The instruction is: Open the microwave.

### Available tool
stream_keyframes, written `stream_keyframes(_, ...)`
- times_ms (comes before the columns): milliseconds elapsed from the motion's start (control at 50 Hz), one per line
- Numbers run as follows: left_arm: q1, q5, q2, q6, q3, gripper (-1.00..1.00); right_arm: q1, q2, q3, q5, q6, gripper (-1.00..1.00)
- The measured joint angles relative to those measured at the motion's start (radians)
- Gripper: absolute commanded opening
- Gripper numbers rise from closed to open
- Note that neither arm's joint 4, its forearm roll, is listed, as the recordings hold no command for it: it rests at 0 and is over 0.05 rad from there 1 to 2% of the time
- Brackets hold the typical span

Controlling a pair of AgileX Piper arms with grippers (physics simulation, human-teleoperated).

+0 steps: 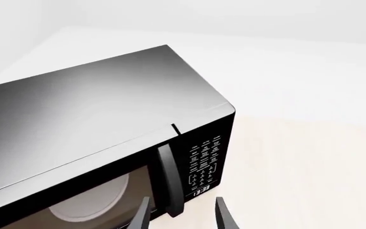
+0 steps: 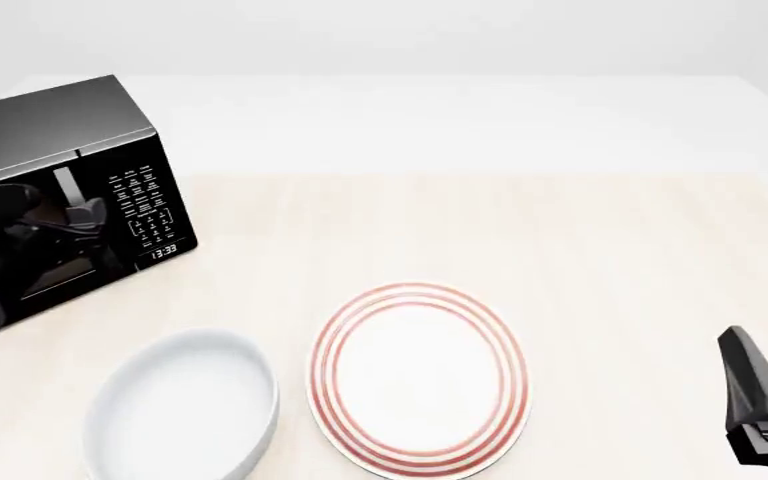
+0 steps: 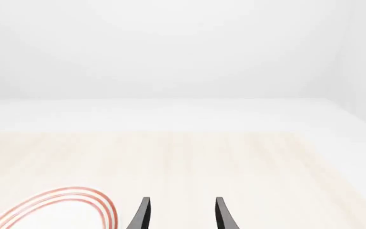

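The black microwave (image 2: 51, 135) stands at the table's far left, its door shut. The left wrist view shows its vertical bar handle (image 1: 168, 174), white-lettered keypad (image 1: 205, 160) and the white turntable (image 1: 91, 202) behind the dark glass. My left gripper (image 1: 181, 217) is open, and the handle's lower end lies between its fingers. In the front view the left gripper (image 2: 84, 215) is at the door's handle. My right gripper (image 3: 181, 215) is open and empty, low at the near right edge of the front view (image 2: 758, 400), far from the microwave.
A white plate with red rings (image 2: 418, 375) lies at the front centre; it also shows in the right wrist view (image 3: 55, 210). A white bowl (image 2: 184, 405) sits to its left, in front of the microwave. The light wooden tabletop (image 2: 558, 240) stretches to the right.
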Motion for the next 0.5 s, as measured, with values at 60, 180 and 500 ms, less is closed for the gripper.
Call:
stream_keyframes(60, 0.000, -0.007, 0.016, -0.001, -0.006, 1.00, 0.000, 0.000, 0.000, 0.000, 0.000, 1.00)
stream_keyframes(180, 0.000, -0.022, 0.049, -0.003, -0.017, 1.00, 0.000, 0.000, 0.000, 0.000, 0.000, 1.00)
stream_keyframes(500, 0.003, -0.060, 0.132, -0.010, -0.040, 1.00, 0.000, 0.000, 0.000, 0.000, 0.000, 1.00)
